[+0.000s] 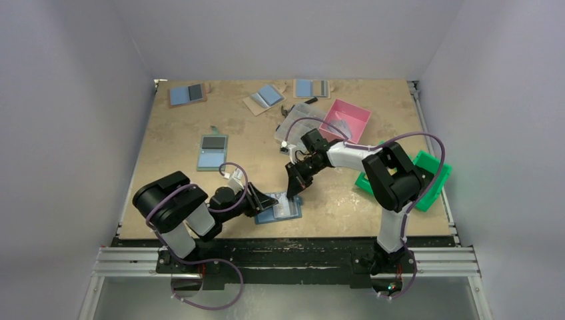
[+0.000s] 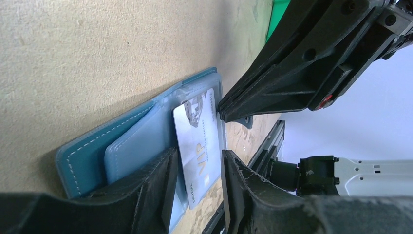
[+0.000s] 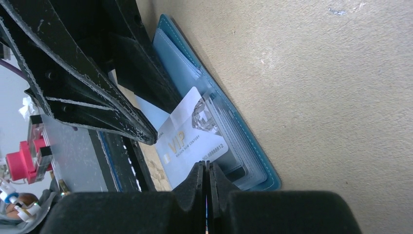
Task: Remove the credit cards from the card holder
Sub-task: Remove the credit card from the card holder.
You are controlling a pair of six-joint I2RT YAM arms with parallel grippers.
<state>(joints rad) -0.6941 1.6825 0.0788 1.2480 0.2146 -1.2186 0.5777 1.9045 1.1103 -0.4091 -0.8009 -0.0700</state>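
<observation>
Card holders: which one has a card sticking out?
The open card holder at the near edge, between left tool and right tool, silver VIP card poking out; the other holders lie farther back.

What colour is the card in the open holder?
Silvery white card with gold lettering; clearest in right wrist view.

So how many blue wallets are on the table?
5. Three lie along the far edge: the left wallet, the middle wallet, the right wallet. A fourth wallet lies left of centre. The card holder lies nearest the arms. More could hide under the arms.
</observation>
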